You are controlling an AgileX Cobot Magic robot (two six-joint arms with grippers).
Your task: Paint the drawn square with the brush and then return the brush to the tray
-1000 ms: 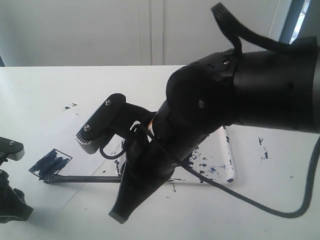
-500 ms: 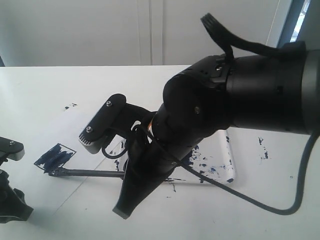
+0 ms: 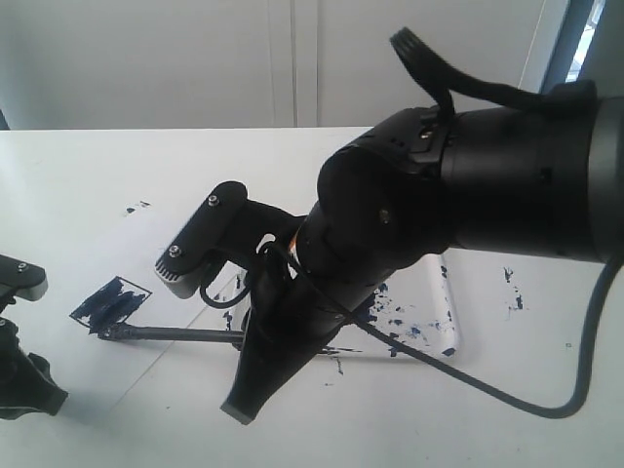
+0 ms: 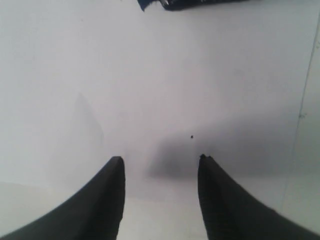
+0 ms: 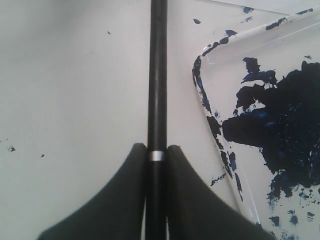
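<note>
The drawn square (image 3: 110,302) sits on white paper at the left, smeared inside with dark blue paint. The brush (image 3: 171,334) is a thin black stick lying nearly level, its dark tip just at the square's near edge. My right gripper (image 3: 244,395) is shut on the brush's handle; in the right wrist view the brush (image 5: 157,75) runs straight out between the closed fingers of that gripper (image 5: 157,150). The clear tray (image 5: 197,75), blotched with navy paint, lies beside it, and the arm hides much of the tray (image 3: 450,322) in the exterior view. My left gripper (image 4: 160,160) is open over bare white surface.
Paint specks (image 3: 136,208) dot the paper beyond the square, and more (image 3: 513,292) lie right of the tray. A black cable (image 3: 468,385) loops over the table from the right arm. A dark blue-black patch (image 4: 195,4) shows at the edge of the left wrist view.
The brush tip has moved right and away, from under the square's near corner to beside its near edge. The square has shifted slightly up and right in view. The left gripper moved a little.
</note>
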